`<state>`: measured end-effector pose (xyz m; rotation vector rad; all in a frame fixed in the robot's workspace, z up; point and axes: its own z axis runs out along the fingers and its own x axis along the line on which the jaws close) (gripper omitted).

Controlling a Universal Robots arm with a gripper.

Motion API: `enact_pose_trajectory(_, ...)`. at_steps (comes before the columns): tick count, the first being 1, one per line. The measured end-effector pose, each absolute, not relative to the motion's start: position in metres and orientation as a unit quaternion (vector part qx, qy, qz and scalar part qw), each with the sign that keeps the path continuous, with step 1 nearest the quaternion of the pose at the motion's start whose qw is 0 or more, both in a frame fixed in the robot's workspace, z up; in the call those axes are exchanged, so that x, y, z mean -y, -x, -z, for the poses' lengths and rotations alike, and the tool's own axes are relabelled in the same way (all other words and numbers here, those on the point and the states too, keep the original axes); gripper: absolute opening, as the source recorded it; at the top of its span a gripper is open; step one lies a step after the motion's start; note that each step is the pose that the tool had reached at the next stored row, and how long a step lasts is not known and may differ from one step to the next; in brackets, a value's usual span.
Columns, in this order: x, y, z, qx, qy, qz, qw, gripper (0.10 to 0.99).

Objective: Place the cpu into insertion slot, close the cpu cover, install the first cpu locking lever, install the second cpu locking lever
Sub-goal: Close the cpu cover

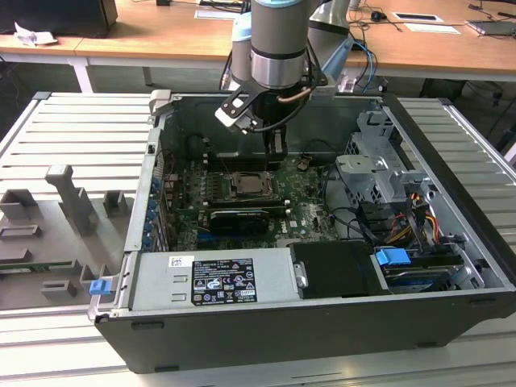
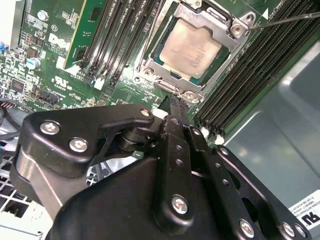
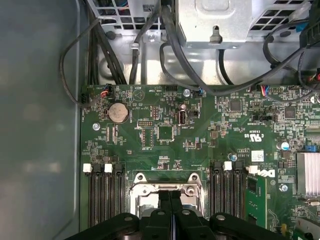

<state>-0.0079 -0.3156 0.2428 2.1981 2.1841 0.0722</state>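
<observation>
The cpu lies flat in the motherboard socket, its pale metal top showing. The silvery cpu cover is down around it, framing the chip; the cover's edge also shows in the first wrist view. A thin locking lever rod juts out from one corner of the socket. My gripper hovers just above the socket's edge with its black fingers pressed together and nothing between them. Its fingers also show in the first wrist view, and in the exterior view the gripper hangs inside the open case.
Memory slots flank the socket on both sides. A grey power supply box fills the case's near side, and a drive cage with cables stands at the exterior view's right. A grey fixture tray lies outside at the exterior view's left.
</observation>
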Motion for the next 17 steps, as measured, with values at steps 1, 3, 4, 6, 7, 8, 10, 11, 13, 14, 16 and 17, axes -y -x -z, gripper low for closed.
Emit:
enact_pose_trajectory(1,0.316,0.009,-0.242,-0.704,-0.709,-0.023,0.021,0.106)
enact_pose_trajectory(3,0.316,0.015,-0.239,-0.705,-0.708,-0.023,0.021,0.106)
enact_pose_trajectory(4,0.316,0.018,-0.236,-0.709,-0.705,-0.023,0.021,0.106)
enact_pose_trajectory(6,0.316,0.021,-0.233,-0.713,-0.701,-0.023,0.021,0.106)
enact_pose_trajectory(7,0.316,0.023,-0.231,-0.715,-0.699,-0.024,0.021,0.106)
enact_pose_trajectory(8,0.316,0.026,-0.23,-0.716,-0.698,-0.024,0.021,0.106)
enact_pose_trajectory(10,0.316,0.032,-0.229,-0.717,-0.697,-0.024,0.021,0.106)
enact_pose_trajectory(11,0.316,0.034,-0.229,-0.717,-0.697,-0.024,0.021,0.106)
enact_pose_trajectory(13,0.316,0.036,-0.229,-0.717,-0.697,-0.024,0.021,0.106)
enact_pose_trajectory(14,0.316,0.037,-0.229,-0.717,-0.697,-0.024,0.021,0.106)
enact_pose_trajectory(16,0.316,0.038,-0.229,-0.717,-0.697,-0.024,0.021,0.106)
enact_pose_trajectory(17,0.316,0.038,-0.228,-0.717,-0.696,-0.024,0.021,0.106)
